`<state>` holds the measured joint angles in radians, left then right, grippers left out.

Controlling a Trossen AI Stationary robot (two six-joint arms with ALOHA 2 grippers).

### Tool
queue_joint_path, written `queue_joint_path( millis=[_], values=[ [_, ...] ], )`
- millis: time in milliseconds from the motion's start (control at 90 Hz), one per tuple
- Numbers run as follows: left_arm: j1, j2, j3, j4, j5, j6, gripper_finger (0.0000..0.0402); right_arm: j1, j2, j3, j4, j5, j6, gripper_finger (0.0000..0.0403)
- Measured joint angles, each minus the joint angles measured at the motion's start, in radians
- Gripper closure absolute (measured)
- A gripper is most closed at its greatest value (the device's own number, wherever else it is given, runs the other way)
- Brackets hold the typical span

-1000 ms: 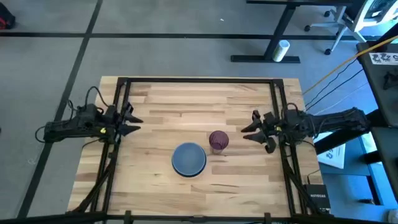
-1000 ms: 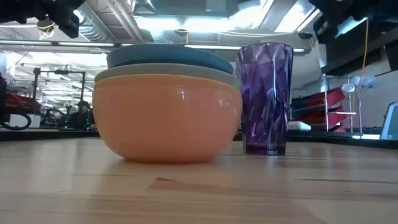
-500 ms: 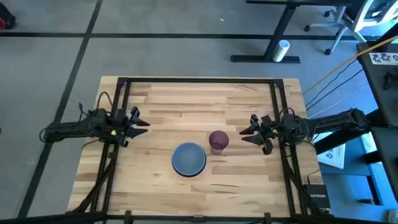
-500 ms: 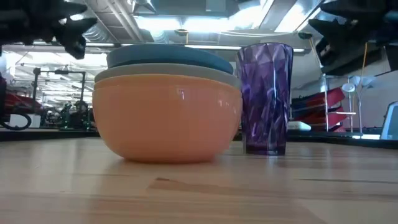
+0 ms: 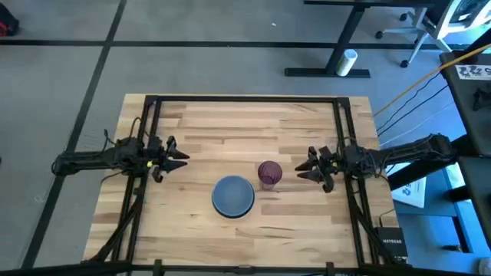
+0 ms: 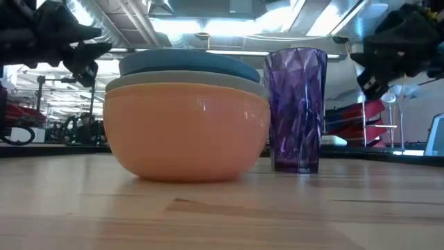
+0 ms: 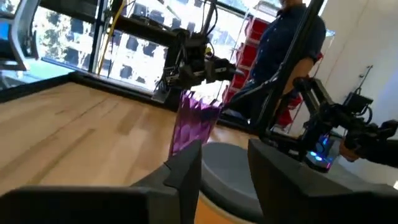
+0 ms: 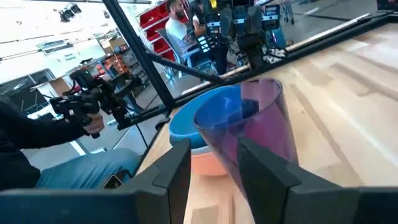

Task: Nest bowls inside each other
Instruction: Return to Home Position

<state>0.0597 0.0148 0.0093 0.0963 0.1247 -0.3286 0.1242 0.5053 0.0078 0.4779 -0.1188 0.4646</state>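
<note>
**Bowls nested; the tall cup is the weak spot**

The bowls point(image 5: 232, 195) sit nested near the front middle of the counter point(image 5: 230, 126), with the orange one lowest and a blue one on top. A purple cup point(image 5: 269, 173) stands just beside them. The right gripper point(image 5: 304, 167), fingers spread and empty, hangs near that cup, and a low swing there could topple it against the stack. The left gripper point(image 5: 179, 156), also spread and empty, is well apart. The bowls stand mouths up. Being round, they have no long axis, only the stack's vertical one.
</note>
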Motion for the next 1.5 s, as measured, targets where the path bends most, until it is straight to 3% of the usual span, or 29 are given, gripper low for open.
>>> queue_joint_path(
  millis=[267, 711, 1000, 1344, 1500],
  values=[
    [0.000, 0.000, 0.000, -0.024, -0.010, 0.034, 0.0288, 0.000, 0.000, 0.000, -0.021, 0.004, -0.082, 0.0288],
    [0.000, 0.005, 0.000, -0.077, -0.063, 0.044, 0.0288, 0.000, 0.000, 0.000, -0.353, 0.112, -0.050, 0.0288],
    [0.000, 0.005, 0.001, -0.086, -0.102, 0.022, 0.0288, 0.000, 0.000, 0.000, -0.376, 0.143, -0.106, 0.0288],
    [0.000, 0.006, 0.002, -0.092, -0.138, 0.127, 0.0288, 0.000, 0.000, 0.000, -0.376, 0.293, -0.124, 0.0288],
    [0.000, 0.006, 0.002, -0.092, -0.139, 0.112, 0.0288, 0.000, 0.000, 0.000, -0.375, 0.310, -0.124, 0.0288]
  ],
)
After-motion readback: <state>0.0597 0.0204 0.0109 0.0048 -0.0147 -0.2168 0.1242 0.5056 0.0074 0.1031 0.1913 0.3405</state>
